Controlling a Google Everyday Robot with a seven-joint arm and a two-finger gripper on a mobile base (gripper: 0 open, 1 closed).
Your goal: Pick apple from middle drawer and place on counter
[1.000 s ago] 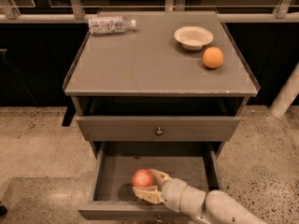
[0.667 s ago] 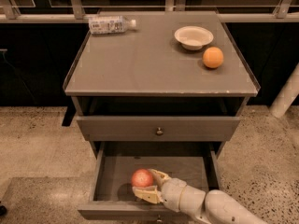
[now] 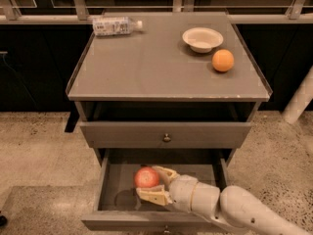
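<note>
The red apple (image 3: 146,177) is in the pulled-out middle drawer (image 3: 113,185), low in the camera view. My gripper (image 3: 155,183) reaches in from the lower right. Its tan fingers (image 3: 152,196) are closed around the apple, one behind it and one in front, and hold it a little above the grey drawer floor. The counter (image 3: 146,67) is the flat grey cabinet top above, with a thin raised rim. My white arm (image 3: 230,207) crosses the drawer's right front corner.
On the counter lie a plastic bottle (image 3: 115,25) at the back left, a white bowl (image 3: 202,38) and an orange fruit (image 3: 223,60) at the right. A closed drawer front with a knob (image 3: 167,137) sits above the open drawer. A white post (image 3: 298,104) stands at the right.
The gripper and the apple have risen together a little inside the drawer. The cabinet and the things on the counter have not moved.
</note>
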